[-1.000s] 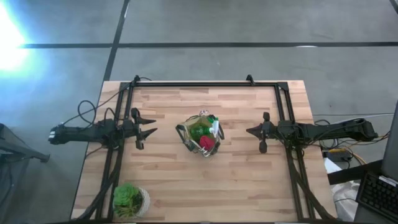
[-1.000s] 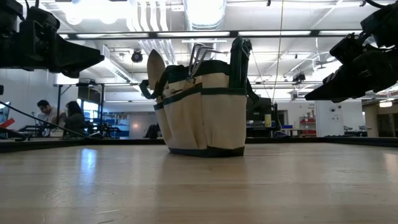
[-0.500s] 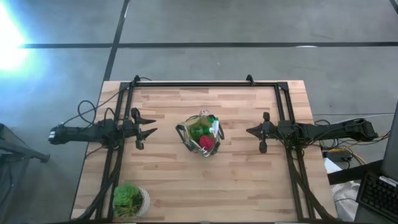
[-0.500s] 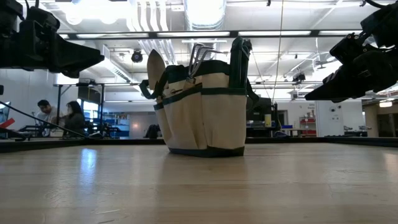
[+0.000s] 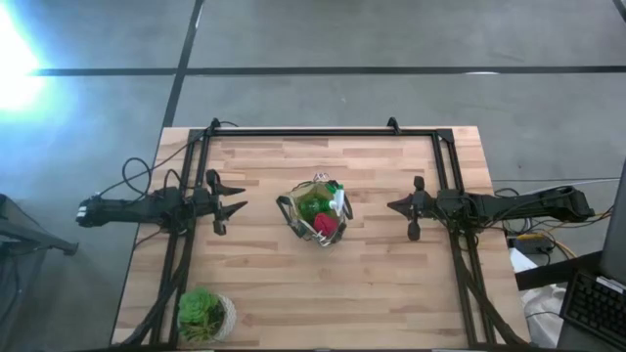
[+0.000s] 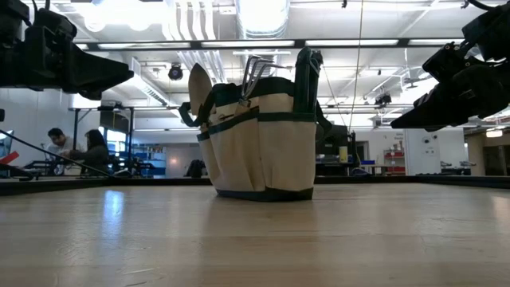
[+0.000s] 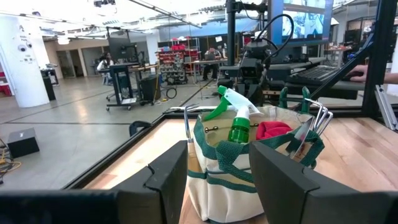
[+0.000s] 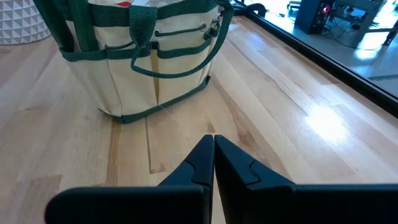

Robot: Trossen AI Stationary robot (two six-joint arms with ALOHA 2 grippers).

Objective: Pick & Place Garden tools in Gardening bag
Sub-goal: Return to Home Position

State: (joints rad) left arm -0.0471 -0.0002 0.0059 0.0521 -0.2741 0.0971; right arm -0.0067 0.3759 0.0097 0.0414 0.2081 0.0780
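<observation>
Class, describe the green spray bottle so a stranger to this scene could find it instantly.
On the wooden table, a beige gardening bag with green trim stands near the middle. Sticking out of its open top is the spray bottle: the only green plastic thing with a trigger head, next to a red item and metal tools.

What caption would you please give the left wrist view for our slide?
Open left gripper faces the packed bag, spray bottle poking out.
</observation>
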